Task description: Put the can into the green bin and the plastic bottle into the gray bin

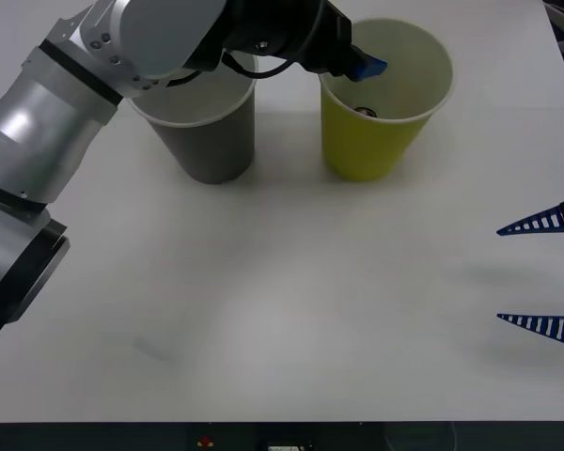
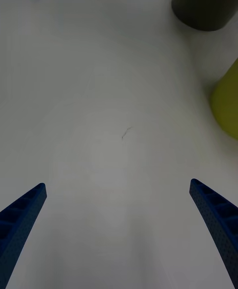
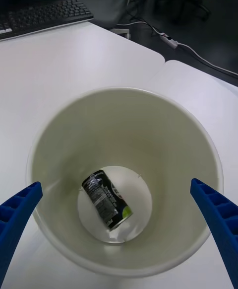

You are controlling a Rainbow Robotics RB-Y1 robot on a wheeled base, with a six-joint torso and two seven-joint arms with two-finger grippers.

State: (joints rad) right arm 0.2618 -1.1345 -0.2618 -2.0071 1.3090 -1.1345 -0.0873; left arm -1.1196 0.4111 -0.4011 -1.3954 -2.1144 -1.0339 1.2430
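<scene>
Blue-fingered left end effector [image 3: 119, 234] spread wide, empty, above green bin [image 3: 54, 140], can [image 3: 105, 199] lying inside, right end effector [image 1: 545, 274] parted, idle.

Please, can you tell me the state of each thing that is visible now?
Can: lying on its side inside the green bin.
Green bin: upright, holding the can.
Gray bin: upright, contents hidden.
Left gripper: open, above the green bin.
Right gripper: open, over bare table at the right.
</scene>
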